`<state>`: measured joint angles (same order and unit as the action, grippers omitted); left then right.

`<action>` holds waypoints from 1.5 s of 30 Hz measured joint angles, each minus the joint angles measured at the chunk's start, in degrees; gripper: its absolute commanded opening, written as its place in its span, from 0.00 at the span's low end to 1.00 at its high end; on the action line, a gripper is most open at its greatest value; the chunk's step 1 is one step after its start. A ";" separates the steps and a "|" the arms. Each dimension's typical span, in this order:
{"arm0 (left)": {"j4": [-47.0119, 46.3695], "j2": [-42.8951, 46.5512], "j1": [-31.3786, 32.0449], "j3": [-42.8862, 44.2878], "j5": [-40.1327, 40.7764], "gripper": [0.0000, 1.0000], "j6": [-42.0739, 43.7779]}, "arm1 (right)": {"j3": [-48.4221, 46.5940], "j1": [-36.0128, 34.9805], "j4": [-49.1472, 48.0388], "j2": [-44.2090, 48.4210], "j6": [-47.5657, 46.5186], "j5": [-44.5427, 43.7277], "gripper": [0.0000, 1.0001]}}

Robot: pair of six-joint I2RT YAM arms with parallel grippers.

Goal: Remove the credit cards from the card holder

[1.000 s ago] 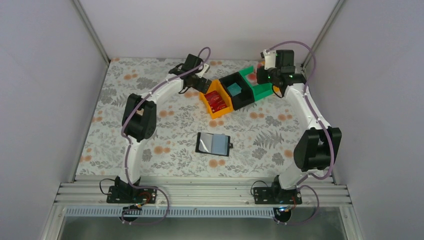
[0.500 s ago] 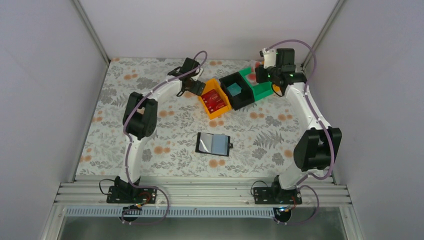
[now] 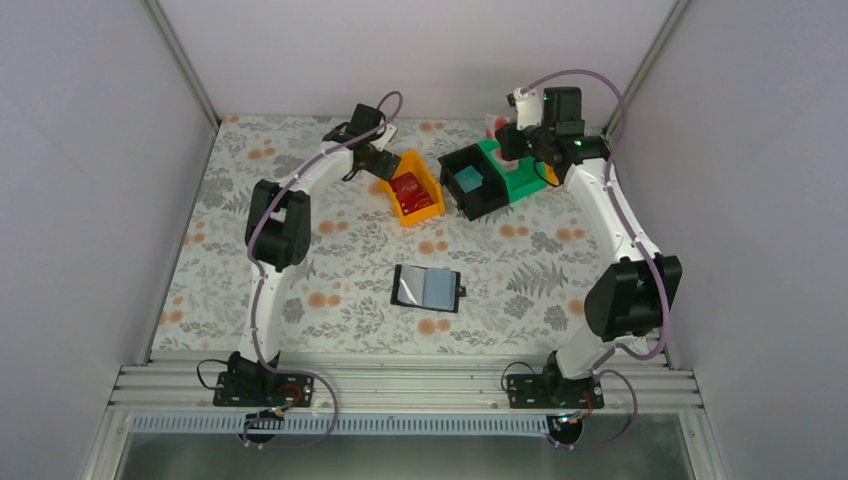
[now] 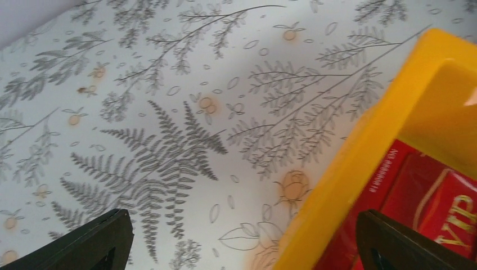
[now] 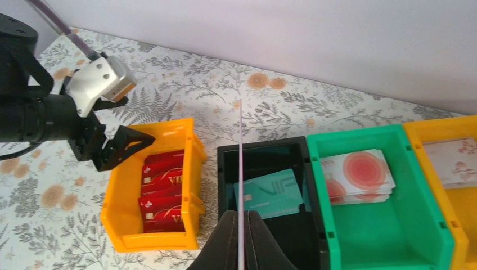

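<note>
The card holder (image 3: 428,288), a small black wallet, lies open on the mat at mid-table with pale faces up; neither gripper is near it. My right gripper (image 5: 241,225) is shut on a thin credit card (image 5: 241,157), seen edge-on, held upright above the black bin (image 5: 270,225). In the top view this gripper (image 3: 507,133) hovers over the far bins. My left gripper (image 4: 247,250) stands open astride the far left corner of the orange bin (image 4: 360,163): one finger over the mat, the other over the red cards (image 4: 439,197) inside.
Bins sit at the far side: an orange bin (image 3: 410,190) of red cards, a black bin (image 3: 470,180) with a teal card, a green bin (image 3: 520,172) with white-and-red cards (image 5: 360,174), and another orange bin (image 5: 450,169) at the right. White walls enclose the floral mat.
The left gripper has drawn back to the left and the orange bin has slid with it, away from the black bin. The right gripper has shifted slightly back with its card.
</note>
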<state>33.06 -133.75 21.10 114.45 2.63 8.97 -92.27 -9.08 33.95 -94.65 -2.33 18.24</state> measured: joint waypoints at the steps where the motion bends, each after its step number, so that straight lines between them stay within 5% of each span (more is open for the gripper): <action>1: 0.07 0.07 0.00 0.00 -0.74 0.99 -0.09 | -0.09 -0.31 0.07 0.00 0.24 0.04 0.04; 7: 0.07 0.09 0.00 -0.81 -1.68 0.99 0.74 | -0.09 -0.92 1.01 -1.70 2.45 1.33 0.04; 16: -0.79 1.29 -3.74 1.90 -9.16 1.00 5.86 | -0.81 -2.56 3.85 -16.06 3.91 -1.09 0.04; 25: -1.25 11.56 -3.65 -3.78 -13.49 1.00 5.29 | 1.79 -6.99 3.61 -20.28 2.75 0.59 0.04; 40: -1.51 18.51 -4.76 -11.58 -14.21 1.00 6.03 | -13.64 -12.72 4.20 -29.79 7.21 3.85 0.04; 45: 1.05 22.32 -5.22 -10.78 -22.95 0.96 10.97 | -14.36 -12.68 9.90 -24.63 3.32 2.27 0.04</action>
<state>34.11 -111.44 15.88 103.68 -20.32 19.94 -106.63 -21.76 43.86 -119.28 0.99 20.51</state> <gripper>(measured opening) 0.984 0.041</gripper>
